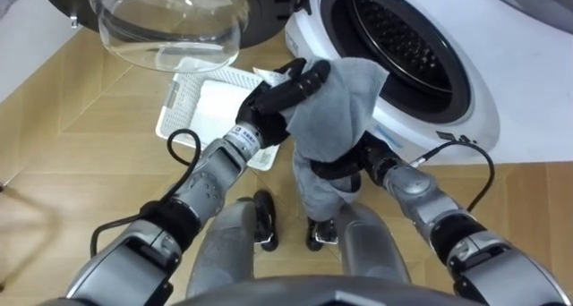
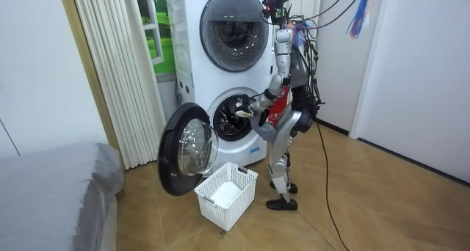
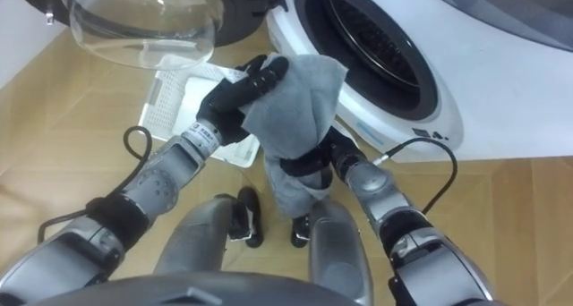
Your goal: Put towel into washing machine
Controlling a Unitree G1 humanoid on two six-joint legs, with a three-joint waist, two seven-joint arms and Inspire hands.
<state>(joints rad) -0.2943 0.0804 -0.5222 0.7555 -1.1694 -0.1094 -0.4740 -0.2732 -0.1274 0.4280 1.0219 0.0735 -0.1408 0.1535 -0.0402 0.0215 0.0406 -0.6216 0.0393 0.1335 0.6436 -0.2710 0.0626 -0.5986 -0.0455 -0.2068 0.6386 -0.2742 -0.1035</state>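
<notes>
A grey towel [image 1: 336,109] hangs in front of the lower washing machine's round opening [image 1: 403,46], its top corner near the rim and its tail drooping toward the floor. My left hand [image 1: 279,93] grips the towel's upper left edge with curled fingers. Lower down, my right hand [image 1: 338,170] is wrapped round the towel's narrowed middle and is partly hidden by the cloth. In the room view I stand close to the machine [image 2: 220,75], leaning forward with both arms reaching at the drum opening [image 2: 233,115].
The machine's door [image 1: 170,24] stands swung open on my left, its glass bowl facing sideways. A white laundry basket [image 1: 201,105] sits on the wooden floor below the door. A second machine is stacked above, and a bed [image 2: 51,192] lies at the room view's left.
</notes>
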